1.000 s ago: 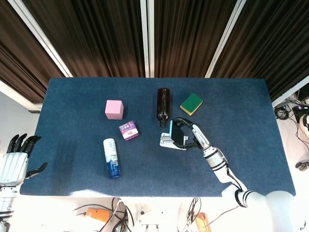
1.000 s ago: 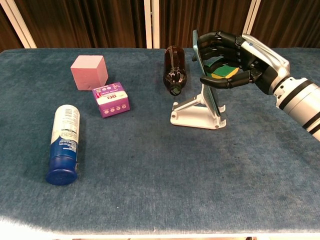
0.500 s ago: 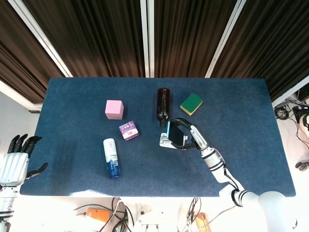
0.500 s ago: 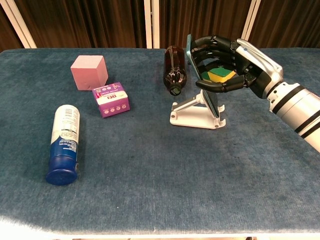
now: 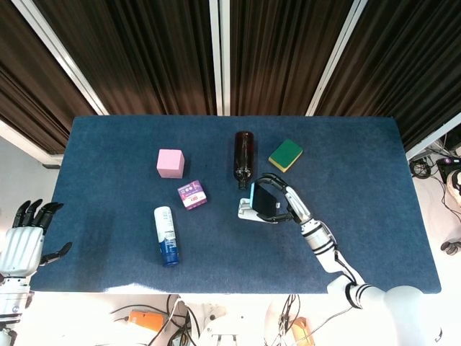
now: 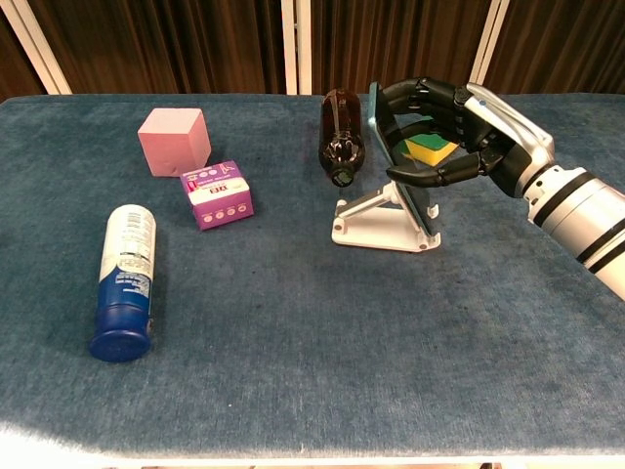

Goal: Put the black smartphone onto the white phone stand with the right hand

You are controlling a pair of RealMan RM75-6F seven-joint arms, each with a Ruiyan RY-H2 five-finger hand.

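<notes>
Black smartphone [image 6: 398,156] is leant on the white phone stand [image 6: 383,223], pinched at its 2 long edges by the right hand [image 6: 459,132]. Judged rigid, slick, breakable; edges suit gripping. Left hand [image 5: 23,238] is held spread, empty.

Dark blue counter [image 6: 293,342]; pink cube [image 6: 174,140]; purple box [image 6: 218,193]; brown bottle [image 6: 342,137]; white-and-blue can [image 6: 125,280]; green-and-yellow sponge [image 5: 286,154]; white phone stand [image 6: 381,225]; black-and-silver right hand [image 6: 459,132].

Your black smartphone [image 6: 398,156] stands tilted on edge, leaning against the white phone stand [image 6: 383,221], which sits mid-counter just in front of the brown bottle's mouth, its base flat.
</notes>
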